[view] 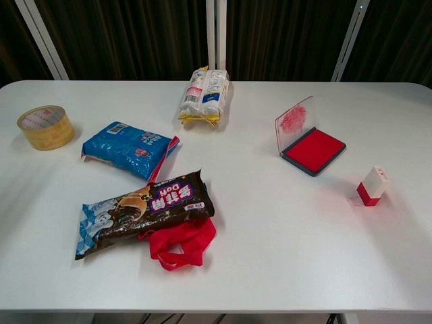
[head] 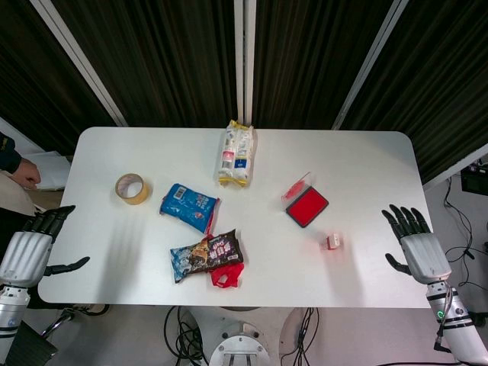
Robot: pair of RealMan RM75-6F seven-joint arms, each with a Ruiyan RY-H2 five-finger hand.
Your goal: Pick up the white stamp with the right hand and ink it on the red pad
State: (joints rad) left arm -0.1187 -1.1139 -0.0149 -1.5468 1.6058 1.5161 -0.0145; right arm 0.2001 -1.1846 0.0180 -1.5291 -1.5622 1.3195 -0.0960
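Note:
The white stamp, white on top with a red base, stands on the table right of centre. The red ink pad lies open just behind it, its clear lid raised. My right hand hovers over the table's right edge, fingers spread, holding nothing, well right of the stamp. Off the table's left edge my left hand is open and empty. Neither hand shows in the chest view.
On the white table lie a tape roll, a blue packet, a dark snack bag over a red bag, and a yellow-edged packet. A person's hand is at far left.

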